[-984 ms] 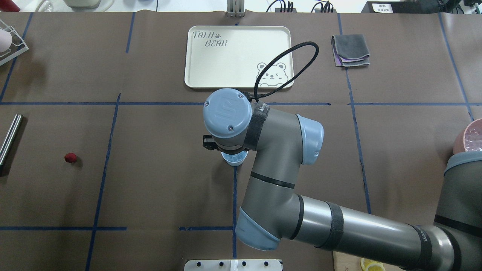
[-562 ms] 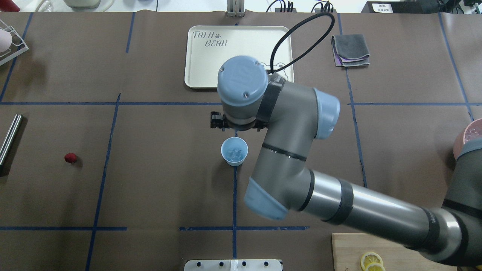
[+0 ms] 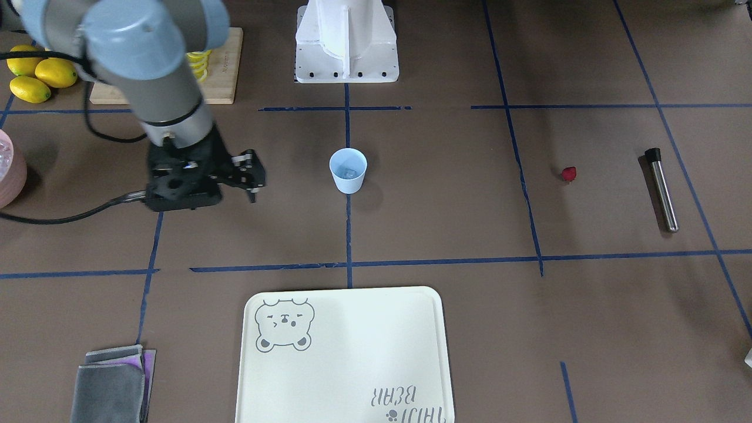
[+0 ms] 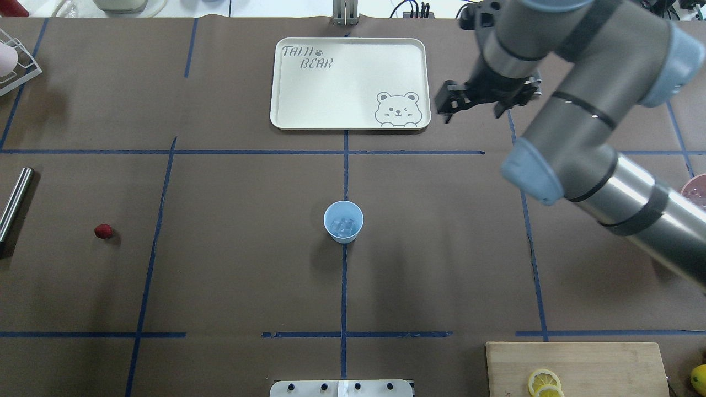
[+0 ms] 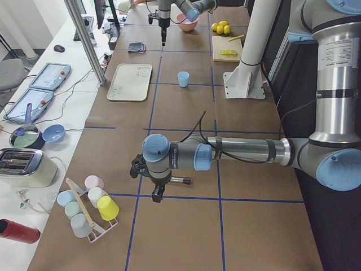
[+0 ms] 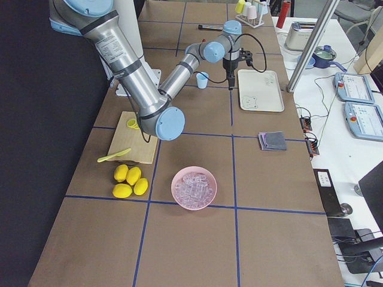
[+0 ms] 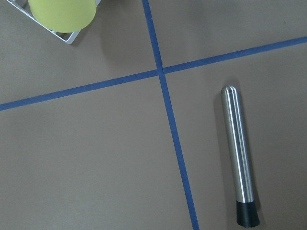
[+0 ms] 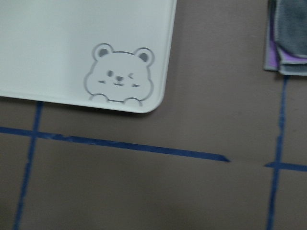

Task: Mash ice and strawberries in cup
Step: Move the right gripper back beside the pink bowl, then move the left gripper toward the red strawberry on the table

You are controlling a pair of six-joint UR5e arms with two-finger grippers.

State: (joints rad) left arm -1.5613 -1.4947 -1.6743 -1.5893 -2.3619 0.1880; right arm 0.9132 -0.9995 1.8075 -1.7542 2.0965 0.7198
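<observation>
The light-blue cup [image 4: 343,221] stands upright at the table's middle, on a blue tape line, also seen from the front [image 3: 348,170]. Clear ice [image 4: 345,225] lies inside it. One small red strawberry [image 4: 103,231] sits alone far to the left on the brown paper. My right gripper [image 4: 475,107] hangs open and empty by the tray's near right corner, well away from the cup. My left gripper [image 5: 155,196] shows only in the exterior left view, over a steel rod [image 7: 237,153]; I cannot tell whether it is open or shut.
A cream bear tray [image 4: 309,105] lies beyond the cup, with a folded grey cloth [image 3: 111,382] beside it. A pink bowl [image 6: 193,188] of ice, lemons [image 3: 38,76] and a cutting board [image 4: 573,364] stand on my right. A cup rack [image 5: 87,203] is on my far left.
My right arm has lifted off the cup and swung far and to the right, to the tray's corner. The cup, covered before, now shows with ice in it.
</observation>
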